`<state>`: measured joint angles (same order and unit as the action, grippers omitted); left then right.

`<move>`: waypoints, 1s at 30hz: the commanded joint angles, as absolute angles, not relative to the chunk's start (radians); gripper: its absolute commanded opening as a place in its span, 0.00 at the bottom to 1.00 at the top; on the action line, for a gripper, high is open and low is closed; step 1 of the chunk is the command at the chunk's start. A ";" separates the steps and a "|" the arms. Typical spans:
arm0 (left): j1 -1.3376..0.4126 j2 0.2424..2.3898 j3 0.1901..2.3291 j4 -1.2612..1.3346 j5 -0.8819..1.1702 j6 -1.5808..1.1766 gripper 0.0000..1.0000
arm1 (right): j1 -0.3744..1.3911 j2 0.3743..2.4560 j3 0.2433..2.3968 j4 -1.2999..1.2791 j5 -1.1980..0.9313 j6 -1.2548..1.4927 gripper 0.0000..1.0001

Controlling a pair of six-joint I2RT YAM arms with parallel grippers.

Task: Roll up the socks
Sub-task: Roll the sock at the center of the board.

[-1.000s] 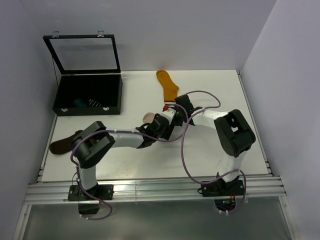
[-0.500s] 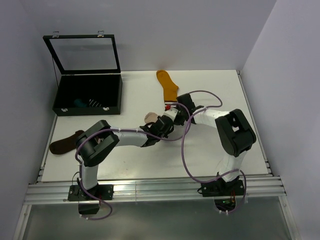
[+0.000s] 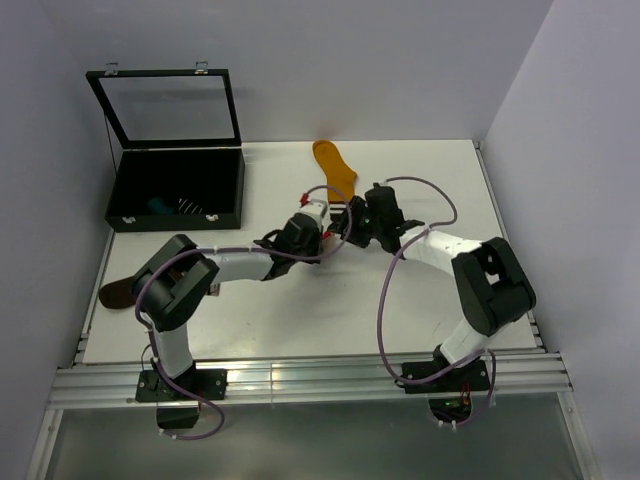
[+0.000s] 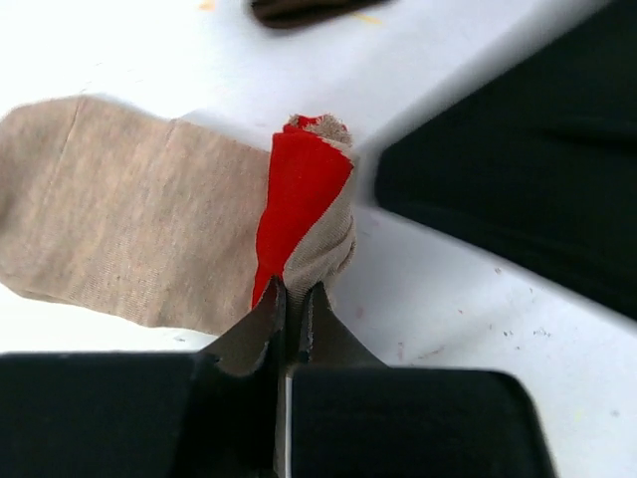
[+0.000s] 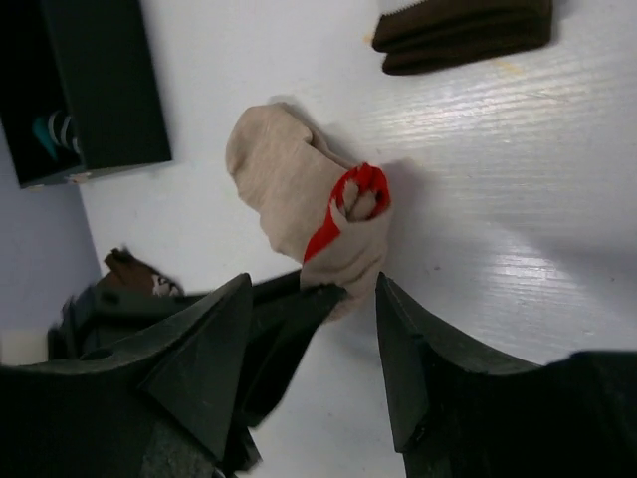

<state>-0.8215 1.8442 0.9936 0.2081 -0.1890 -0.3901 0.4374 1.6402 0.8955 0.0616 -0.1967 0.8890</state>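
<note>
The beige sock (image 4: 149,239) lies near the centre of the white table (image 3: 430,300), between the two grippers. In the left wrist view its long axis runs left to right. The flat beige portion extends left, and the red end (image 4: 304,184) is rolled up at the right, with the roll set across the axis.

The left gripper (image 4: 292,291) is closed, its tips pinching the near edge of the roll. The right gripper (image 5: 311,289) faces the roll from the right with its jaws spread and the roll just ahead of its tips. Its black body sits just beside the roll and blocks that side.

The mustard sock (image 3: 335,170) lies just beyond the grippers. The brown sock (image 3: 118,293) lies well apart at the left edge, partly hidden by the left arm (image 3: 240,265). The black case (image 3: 175,218) stands open at far left with two socks (image 3: 175,206) inside.
</note>
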 commanded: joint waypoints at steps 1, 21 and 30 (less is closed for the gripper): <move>-0.729 1.799 0.944 0.225 0.047 -0.527 0.00 | 0.426 1.571 0.841 0.211 -0.189 0.919 0.61; -0.462 1.937 0.851 0.358 0.514 -0.884 0.00 | 0.460 1.756 0.784 0.466 -0.267 1.017 0.68; -0.460 1.957 0.891 0.272 0.480 -0.867 0.01 | 0.476 1.853 0.822 0.469 -0.267 1.023 0.66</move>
